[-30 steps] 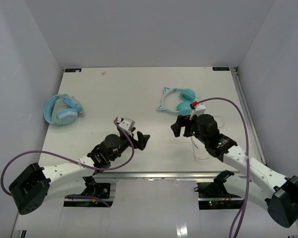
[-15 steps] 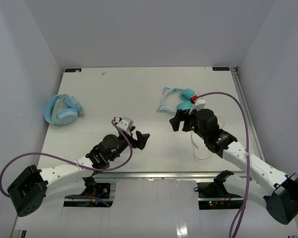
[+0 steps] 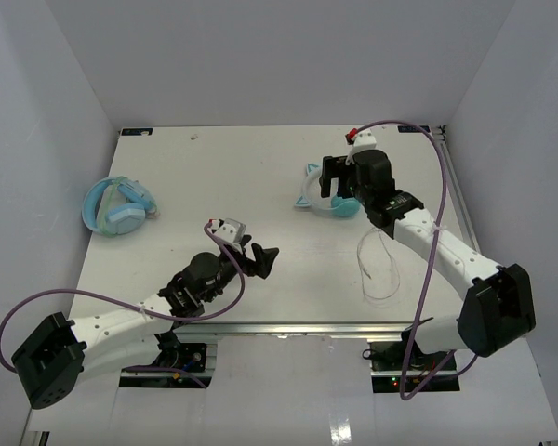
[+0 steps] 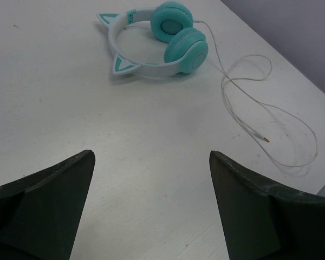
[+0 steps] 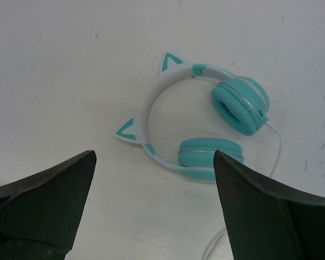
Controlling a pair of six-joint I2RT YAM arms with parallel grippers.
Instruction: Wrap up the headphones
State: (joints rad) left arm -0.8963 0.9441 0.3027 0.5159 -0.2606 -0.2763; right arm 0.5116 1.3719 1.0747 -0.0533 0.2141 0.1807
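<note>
The teal headphones (image 3: 308,191) with a pale cat-ear headband lie flat at the back right of the table. Both round ear cups (image 5: 239,104) show in the right wrist view. Their thin white cable (image 3: 378,268) trails toward the near edge in loose loops, and its plug end (image 4: 266,139) lies free. My right gripper (image 3: 338,185) hovers open directly above the headphones, hiding part of them from the top camera. In the right wrist view the right gripper (image 5: 154,155) holds nothing. My left gripper (image 3: 260,257) stands open and empty near mid-table, well short of the headphones (image 4: 173,39).
Bulkier light-blue headphones (image 3: 119,206) sit at the left side of the table. White walls close in the table at the back and on both sides. A metal rail (image 3: 460,209) runs along the right edge. Purple cables arc over both arms.
My right arm has swung from the middle right toward the back and now hangs over the teal headphones, its jaws a little wider. The left arm has barely shifted.
</note>
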